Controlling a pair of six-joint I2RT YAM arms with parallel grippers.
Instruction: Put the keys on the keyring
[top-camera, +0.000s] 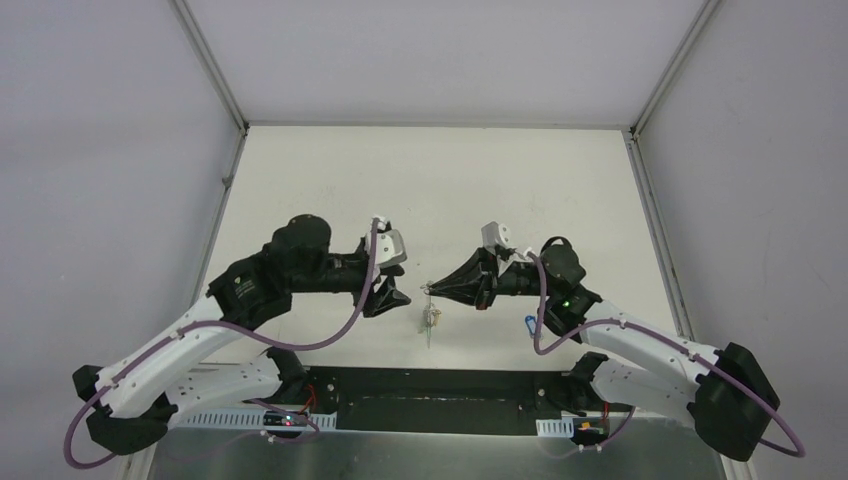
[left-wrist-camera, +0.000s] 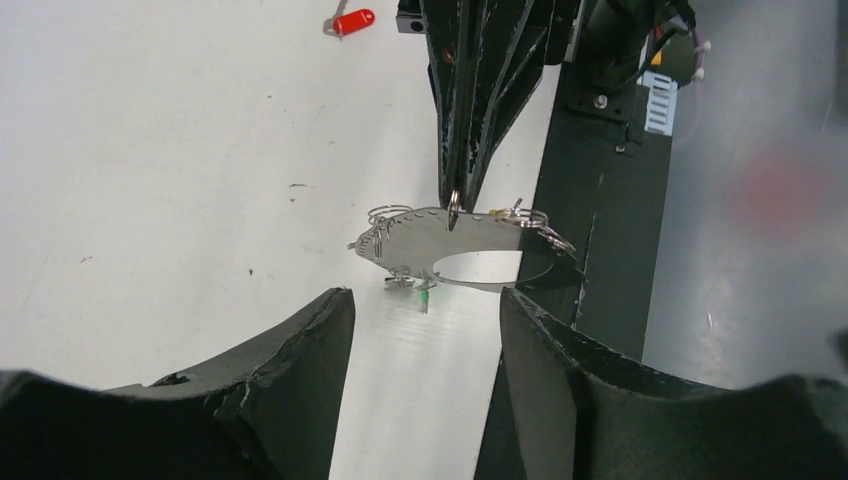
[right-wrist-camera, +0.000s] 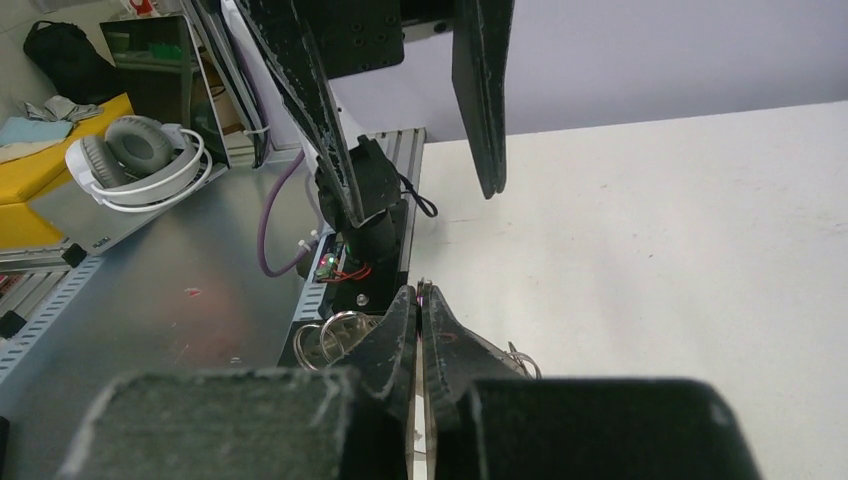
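Note:
My right gripper (top-camera: 430, 287) is shut on the rim of the keyring (left-wrist-camera: 460, 245), a thin grey hoop held edge-up above the table, with small silver split rings (right-wrist-camera: 330, 335) along it. The hoop hangs below the tips in the top view (top-camera: 430, 320). A green-tagged key (left-wrist-camera: 425, 297) dangles from its lower rim. My left gripper (left-wrist-camera: 425, 300) is open and empty, facing the hoop from a short distance without touching it. A red-tagged key (left-wrist-camera: 352, 20) lies on the table beyond. A blue-tagged key (top-camera: 528, 322) lies beside the right arm.
The black base plate (top-camera: 440, 395) and metal rail run along the near edge under the hoop. White walls enclose the table on three sides. Headphones (right-wrist-camera: 140, 160) lie off the table on the left.

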